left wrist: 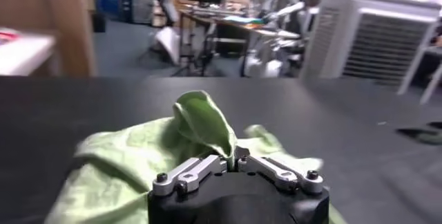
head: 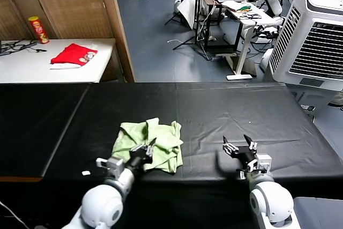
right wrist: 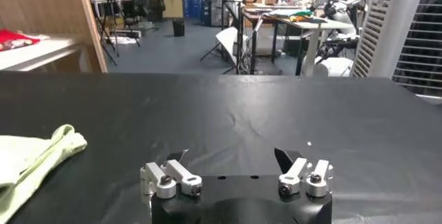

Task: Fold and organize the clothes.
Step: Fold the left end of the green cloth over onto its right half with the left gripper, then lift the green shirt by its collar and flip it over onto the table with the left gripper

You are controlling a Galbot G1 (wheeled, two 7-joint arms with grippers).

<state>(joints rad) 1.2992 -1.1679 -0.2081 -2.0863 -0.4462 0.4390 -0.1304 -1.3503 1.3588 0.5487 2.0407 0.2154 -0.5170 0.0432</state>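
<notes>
Shirt (head: 150,145) lies bunched and wrinkled on the black table (head: 225,108), near the front edge and a little toward the robot's left of middle — pale green, loosely folded over itself, with one fold standing up in a peak in the left wrist view. Left gripper (head: 148,149) is held in the air above the shirt, its fingers (left wrist: 207,166) drawn together and pinching a raised fold of the cloth. Right gripper (head: 239,146) hovers over bare table well apart from the shirt, on the robot's right, fingers (right wrist: 178,156) spread wide and holding nothing. From the right wrist view an edge of the shirt (right wrist: 31,160) shows off to one side. Behind the table stand a white side table (head: 32,63) with a red garment (head: 73,54) and a large white fan unit (head: 316,38).
</notes>
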